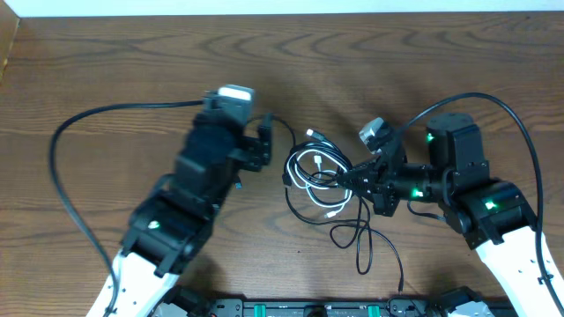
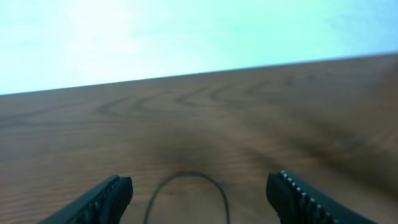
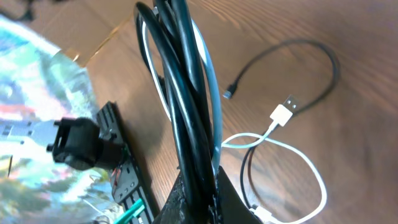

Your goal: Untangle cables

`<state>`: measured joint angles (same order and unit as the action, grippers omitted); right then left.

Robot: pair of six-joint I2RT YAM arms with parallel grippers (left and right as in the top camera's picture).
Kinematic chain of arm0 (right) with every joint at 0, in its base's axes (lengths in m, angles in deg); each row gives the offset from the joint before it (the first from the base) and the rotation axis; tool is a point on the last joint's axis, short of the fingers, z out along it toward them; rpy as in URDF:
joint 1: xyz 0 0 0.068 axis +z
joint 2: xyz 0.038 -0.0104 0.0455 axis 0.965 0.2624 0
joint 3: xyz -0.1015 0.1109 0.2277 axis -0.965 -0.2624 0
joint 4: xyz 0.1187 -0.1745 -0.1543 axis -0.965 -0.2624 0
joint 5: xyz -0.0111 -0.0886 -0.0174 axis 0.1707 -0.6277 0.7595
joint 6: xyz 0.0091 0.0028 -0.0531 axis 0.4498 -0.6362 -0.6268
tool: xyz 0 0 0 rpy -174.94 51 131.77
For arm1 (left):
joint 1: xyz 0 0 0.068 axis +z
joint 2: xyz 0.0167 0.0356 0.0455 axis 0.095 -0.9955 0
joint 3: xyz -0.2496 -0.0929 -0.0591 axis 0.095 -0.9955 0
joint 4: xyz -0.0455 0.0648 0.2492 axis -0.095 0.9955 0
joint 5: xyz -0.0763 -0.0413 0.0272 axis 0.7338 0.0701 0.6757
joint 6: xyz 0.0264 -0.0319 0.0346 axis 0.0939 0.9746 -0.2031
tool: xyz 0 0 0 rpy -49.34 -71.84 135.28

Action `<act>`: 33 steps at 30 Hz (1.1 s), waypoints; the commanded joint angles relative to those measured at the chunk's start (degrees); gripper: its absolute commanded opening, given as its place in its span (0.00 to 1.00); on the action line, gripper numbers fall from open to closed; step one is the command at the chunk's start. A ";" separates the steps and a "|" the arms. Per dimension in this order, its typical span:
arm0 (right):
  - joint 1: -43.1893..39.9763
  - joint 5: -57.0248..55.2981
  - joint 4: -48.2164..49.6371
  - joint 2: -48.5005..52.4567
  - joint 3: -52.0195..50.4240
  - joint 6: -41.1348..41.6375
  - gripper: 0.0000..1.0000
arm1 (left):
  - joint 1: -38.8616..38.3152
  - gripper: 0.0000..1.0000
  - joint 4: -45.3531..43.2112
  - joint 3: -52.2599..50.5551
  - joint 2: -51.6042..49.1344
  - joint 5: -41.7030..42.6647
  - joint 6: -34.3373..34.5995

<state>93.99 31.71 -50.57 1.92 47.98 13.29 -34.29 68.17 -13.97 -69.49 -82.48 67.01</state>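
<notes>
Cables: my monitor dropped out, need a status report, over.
Left gripper open, empty. Right gripper shut on the cables, black strands through jaws. Tangle not undone. No obstruction seen.

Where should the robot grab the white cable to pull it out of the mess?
Best on the white cable, just behind its flat USB plug. That end hangs loose in the air, away from the bundle pinched in the right gripper. The open left gripper probably suits: come in from the side, its fingers either side of the thin cord.
</notes>
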 commanded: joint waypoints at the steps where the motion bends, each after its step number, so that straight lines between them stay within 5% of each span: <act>1: -2.51 13.55 0.02 1.97 0.37 -12.17 0.01 | 7.19 0.74 0.87 1.22 0.31 20.35 1.09; 7: -5.99 30.34 0.44 9.22 0.37 -20.26 0.01 | 16.79 0.75 0.98 1.22 -3.28 54.62 -4.92; 11: -8.59 40.50 0.46 15.87 0.37 -22.36 0.01 | 18.84 0.76 0.98 1.22 -6.80 68.19 -9.70; 24: -9.55 42.25 0.22 23.61 0.37 -20.59 0.01 | 18.93 0.75 0.76 1.22 -12.68 78.77 -15.06; 33: -11.54 41.86 0.20 23.61 0.37 -20.57 0.01 | 18.91 0.58 0.79 1.22 -12.68 81.88 -15.02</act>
<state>83.61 71.11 -50.46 25.65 47.98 -6.69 -15.52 69.00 -13.92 -82.19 -3.64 52.74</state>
